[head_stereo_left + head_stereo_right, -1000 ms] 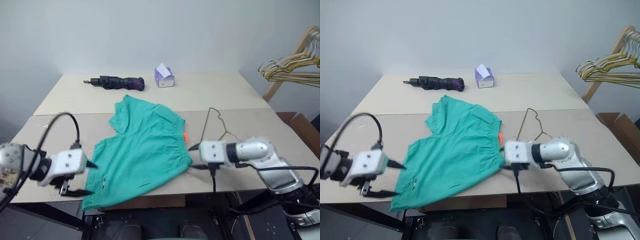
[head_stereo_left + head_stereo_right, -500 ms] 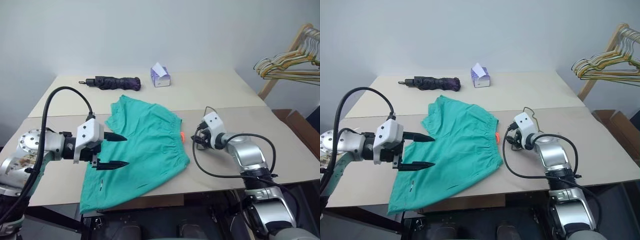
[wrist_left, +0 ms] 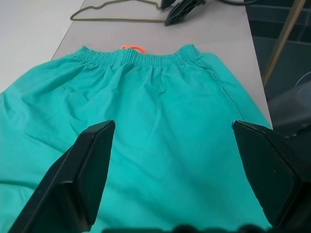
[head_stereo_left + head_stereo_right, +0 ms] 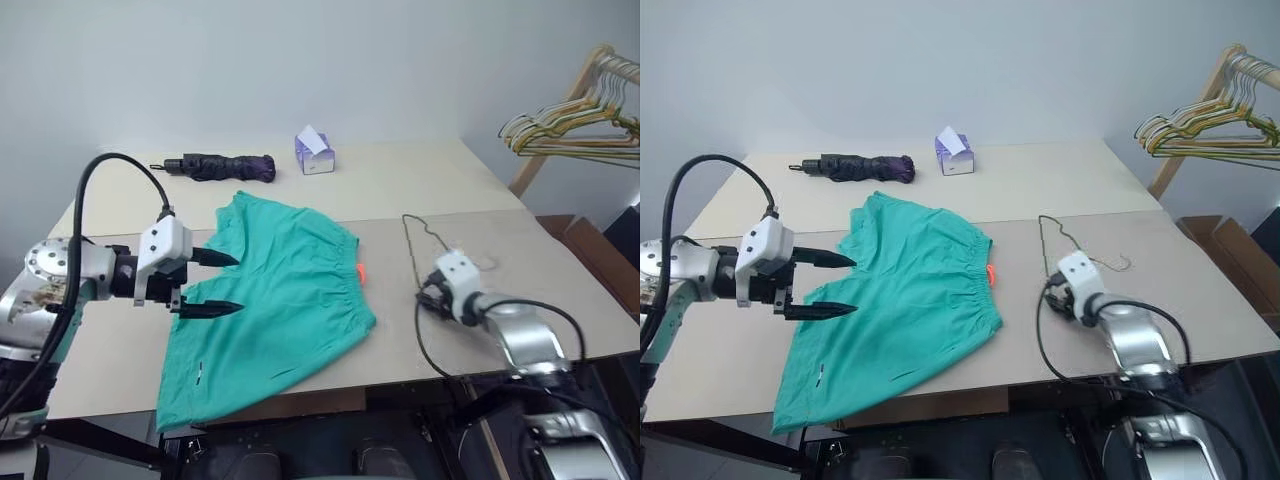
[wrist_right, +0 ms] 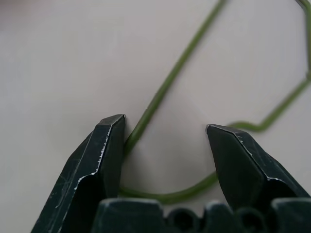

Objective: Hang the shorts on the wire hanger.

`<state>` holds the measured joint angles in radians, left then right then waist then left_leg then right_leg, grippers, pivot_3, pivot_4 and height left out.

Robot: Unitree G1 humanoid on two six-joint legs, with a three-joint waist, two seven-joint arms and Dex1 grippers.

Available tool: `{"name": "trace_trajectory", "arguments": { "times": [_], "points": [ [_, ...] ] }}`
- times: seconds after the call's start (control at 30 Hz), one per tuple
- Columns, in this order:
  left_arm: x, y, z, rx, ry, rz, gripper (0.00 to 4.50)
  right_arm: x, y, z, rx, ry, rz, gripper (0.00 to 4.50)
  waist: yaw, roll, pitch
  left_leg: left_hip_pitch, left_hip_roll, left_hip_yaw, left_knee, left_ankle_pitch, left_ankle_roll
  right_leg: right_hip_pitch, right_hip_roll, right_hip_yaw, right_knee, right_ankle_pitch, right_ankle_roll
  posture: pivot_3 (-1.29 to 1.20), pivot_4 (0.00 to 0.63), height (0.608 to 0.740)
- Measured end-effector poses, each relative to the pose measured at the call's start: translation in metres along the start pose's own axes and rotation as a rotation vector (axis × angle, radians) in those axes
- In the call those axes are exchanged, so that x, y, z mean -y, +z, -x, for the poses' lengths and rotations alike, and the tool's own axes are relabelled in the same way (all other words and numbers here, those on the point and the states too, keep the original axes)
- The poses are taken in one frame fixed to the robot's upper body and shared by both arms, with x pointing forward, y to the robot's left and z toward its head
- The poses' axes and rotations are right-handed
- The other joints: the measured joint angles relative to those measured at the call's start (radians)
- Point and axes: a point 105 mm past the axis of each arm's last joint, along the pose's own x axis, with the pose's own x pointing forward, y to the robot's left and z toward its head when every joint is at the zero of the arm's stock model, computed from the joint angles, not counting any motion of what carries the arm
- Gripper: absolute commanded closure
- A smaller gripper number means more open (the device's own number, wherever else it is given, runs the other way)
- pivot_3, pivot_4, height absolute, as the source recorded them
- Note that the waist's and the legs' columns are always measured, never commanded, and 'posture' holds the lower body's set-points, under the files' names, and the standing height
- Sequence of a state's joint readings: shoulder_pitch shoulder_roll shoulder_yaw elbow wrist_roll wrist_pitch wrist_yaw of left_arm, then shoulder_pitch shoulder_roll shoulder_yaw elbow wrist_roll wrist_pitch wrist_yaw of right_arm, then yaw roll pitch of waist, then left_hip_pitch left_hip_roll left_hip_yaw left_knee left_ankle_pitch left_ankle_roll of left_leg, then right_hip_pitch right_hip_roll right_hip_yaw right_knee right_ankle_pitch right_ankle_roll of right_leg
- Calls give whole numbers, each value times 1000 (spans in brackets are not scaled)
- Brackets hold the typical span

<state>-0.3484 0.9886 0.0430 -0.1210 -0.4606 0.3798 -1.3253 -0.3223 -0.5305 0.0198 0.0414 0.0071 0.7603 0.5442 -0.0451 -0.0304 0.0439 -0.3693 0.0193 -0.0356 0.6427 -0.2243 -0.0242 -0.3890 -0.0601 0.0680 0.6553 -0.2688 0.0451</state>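
The teal-green shorts lie flat across the middle of the table, waistband and orange tag toward the right. My left gripper hovers open just above their left part, pointing right, with nothing between its fingers. To the right of the waistband the thin wire hanger lies flat on the table, hook toward the right. My right gripper is low over the hanger's near end and open. One stretch of wire runs close along the inner side of one finger, and a bend of it crosses the gap.
A dark folded umbrella and a small purple tissue box sit at the back of the table. A wooden rack with a bunch of pale hangers stands off the table's right side, above a cardboard box.
My right gripper swung right and down from the waistband to the hanger's near end. My left gripper rose from the shorts' left front corner to over their left part. The camera also shifted.
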Motion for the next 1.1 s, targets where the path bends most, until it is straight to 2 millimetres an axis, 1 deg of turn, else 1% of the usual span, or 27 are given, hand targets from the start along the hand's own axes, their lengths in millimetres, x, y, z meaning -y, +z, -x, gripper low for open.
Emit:
{"name": "trace_trajectory", "arguments": {
  "times": [0.07,0.1,0.13,0.17,0.2,0.23,0.3,0.33,0.4,0.47,0.5,0.57,0.67,0.73,0.8,0.97,1.1],
  "points": [
    [0,0,0,1,0,-1,353,4,-4,13,28,31,-89,1377,-3,0,0,0,0,0,0,0,0,0,0,0,1,0,0,-38,0,740],
    [-1,1,0,8,-1,-1,353,7,2,20,65,51,-144,1377,-9,1,1,0,1,1,0,0,0,-1,1,1,1,0,0,-36,0,740],
    [-1,3,-1,15,-2,1,353,12,11,28,111,58,-185,1377,-18,1,1,1,1,1,0,0,0,0,1,1,2,0,0,-32,0,740],
    [0,5,-3,25,-1,6,353,22,23,35,157,52,-227,1377,-26,1,1,1,1,1,0,0,0,0,1,1,2,0,0,-30,0,740],
    [0,7,-5,35,-1,6,353,31,31,41,178,38,-234,1377,-28,2,1,1,1,1,0,0,0,0,1,1,1,0,0,-25,0,740],
    [1,9,-7,51,5,19,353,43,43,49,215,21,-251,1377,-28,2,1,1,1,1,0,0,0,0,1,1,1,0,0,-21,0,740],
    [2,12,-11,63,14,28,353,50,59,54,252,12,-235,1377,-28,2,1,0,1,1,0,-1,1,-1,2,1,1,0,0,-16,0,740],
    [3,13,-13,65,16,28,353,48,64,53,252,17,-219,1377,-29,2,1,1,1,1,0,-1,1,-1,1,1,1,0,0,-14,0,740],
    [9,14,-16,77,14,32,353,41,65,43,221,45,-201,1377,-29,2,1,1,1,1,0,-1,1,0,1,2,1,0,0,-11,0,740],
    [14,11,-20,86,12,50,353,32,61,29,169,68,-196,1377,-27,2,1,1,1,1,0,-1,1,-1,1,2,1,0,0,-10,0,740],
    [17,9,-22,94,16,75,353,23,62,14,131,78,-199,1377,-30,2,1,1,1,1,0,-1,1,-1,1,2,1,0,0,-7,0,740],
    [21,11,-26,112,10,77,353,16,62,3,100,83,-196,1377,-26,2,1,0,1,1,0,-1,1,-2,1,2,1,0,-1,-2,0,740],
    [22,13,-27,113,21,79,353,11,69,-15,69,54,-215,1377,-22,2,2,-1,0,1,0,-1,1,-2,1,2,1,4,-7,5,0,740],
    [23,15,-28,118,22,75,353,8,74,-21,60,41,-204,1377,-19,2,2,-1,0,1,0,-1,1,-1,1,2,0,4,-7,5,0,740],
    [23,15,-28,119,22,75,353,2,71,-26,43,44,-173,1377,-17,2,2,-1,0,1,0,-1,1,-1,0,2,0,4,-7,4,0,740],
    [23,17,-31,144,26,84,353,-8,51,-43,-44,23,-159,1377,-23,2,2,-1,0,1,0,-1,1,-1,1,2,1,4,-7,6,0,740],
    [26,22,-31,179,-10,103,353,-4,45,-46,-49,-26,-153,1377,-25,2,2,-1,0,1,0,-1,1,-2,1,2,1,4,-7,5,0,740]
  ]
}}
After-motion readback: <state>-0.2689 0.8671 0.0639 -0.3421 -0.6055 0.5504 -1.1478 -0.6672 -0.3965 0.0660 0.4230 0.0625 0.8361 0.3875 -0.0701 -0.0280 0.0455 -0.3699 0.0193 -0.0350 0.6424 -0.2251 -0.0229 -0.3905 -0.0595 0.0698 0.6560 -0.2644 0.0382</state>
